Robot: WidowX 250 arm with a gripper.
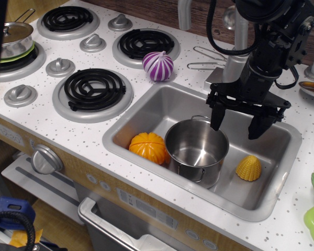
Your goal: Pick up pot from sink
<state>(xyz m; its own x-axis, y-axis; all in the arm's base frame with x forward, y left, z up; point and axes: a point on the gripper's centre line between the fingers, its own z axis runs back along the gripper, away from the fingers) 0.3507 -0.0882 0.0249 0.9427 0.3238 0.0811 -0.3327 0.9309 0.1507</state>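
Claw (238, 132) is held wide apart above the sink (282, 157), just right of the pot (196, 150), which is stood upright on the basin floor beside the orange pumpkin (147, 147); nothing is gripped, presumably so the rim can be straddled.

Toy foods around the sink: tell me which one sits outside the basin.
The purple-and-white striped toy onion, on the white speckled countertop behind the silver metal sink. The orange toy pumpkin and yellow ridged corn piece lie inside it.
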